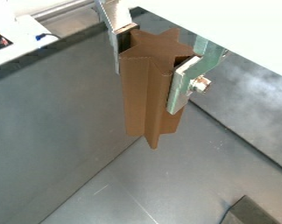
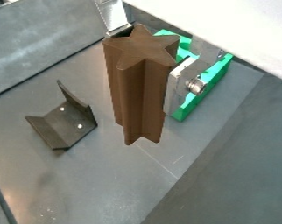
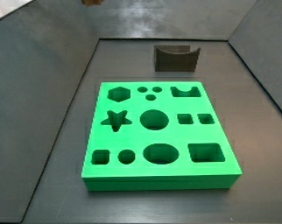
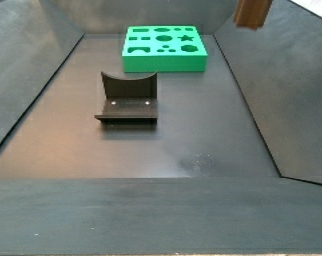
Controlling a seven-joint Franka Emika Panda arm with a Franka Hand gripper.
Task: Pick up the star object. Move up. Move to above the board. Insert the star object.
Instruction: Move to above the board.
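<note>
Two silver fingers (image 1: pixel 179 85) of the pincer (image 1: pixel 150 61) squeeze the brown star object (image 1: pixel 150 92) near its top. It hangs straight up and down, high over the dark floor (image 2: pixel 214 166). The green board (image 3: pixel 158 133) lies flat, well apart, and the fixture (image 4: pixel 126 98) stands near it.

- Hand (image 1: pixel 153 59): two flat silver plate fingers (image 1: pixel 182 84), seen in both wrist views.
- One finger (image 2: pixel 182 87) carries a small round silver screw on its outer face.
- The plates look thin, with straight edges and a pale metallic sheen.
</note>
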